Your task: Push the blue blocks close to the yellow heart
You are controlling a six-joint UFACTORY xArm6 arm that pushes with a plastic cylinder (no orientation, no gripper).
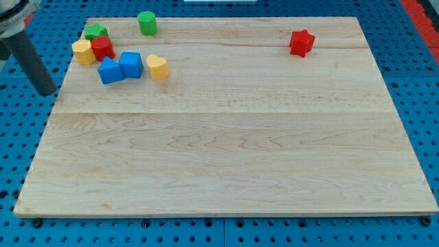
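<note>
A blue pegboard [14, 137] surrounds a pale wooden board [226, 137]. My tip [48, 92] — a bare rod holding nothing — sits just off the board's left edge, apart from the blocks. At the view's top left, the blue cube [131, 64] and a second blue block [109, 71] touch, the yellow heart [157, 67] just right. Nearby: red block [103, 48], yellow block [83, 51], green block [96, 31], green cylinder [147, 22] — a red star [301, 42] far right.

My rod is running off the view's top-left corner, so only its lower stretch down to my tip [46, 91] is showing. Up and right of my tip, the red block [103, 48] is covering part of the green block [96, 31], leaving its shape unclear.
</note>
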